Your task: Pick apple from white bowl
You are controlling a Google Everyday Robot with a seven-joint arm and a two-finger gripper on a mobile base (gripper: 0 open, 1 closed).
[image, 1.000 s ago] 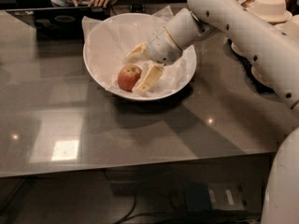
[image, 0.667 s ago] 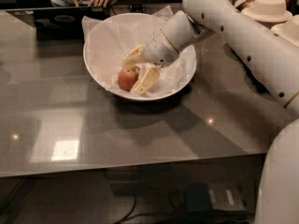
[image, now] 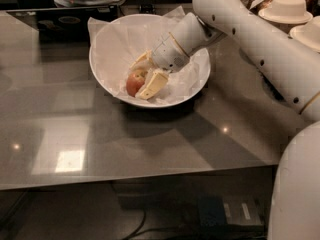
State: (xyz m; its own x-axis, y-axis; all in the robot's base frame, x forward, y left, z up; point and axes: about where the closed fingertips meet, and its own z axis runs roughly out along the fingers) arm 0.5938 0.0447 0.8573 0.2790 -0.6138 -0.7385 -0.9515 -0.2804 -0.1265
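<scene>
Little change noted: gripper [image: 141,81] jaws closing astride apple [image: 132,83] in white bowl [image: 107,44]; apple unmoved, unlifted.

A small, round, red-orange apple [image: 132,84] is seen low in the wide, glossy white bowl [image: 92,64], resting on the crinkled white paper lining. The bowl is set on the desk [image: 100,134]. The end effector [image: 140,80] is found inside the bowl, right at the apple.

1 apple [image: 133,82], 1 gripper [image: 142,79] in 1 white bowl [image: 93,73], 2 bowl stacks [image: 286,9]
</scene>
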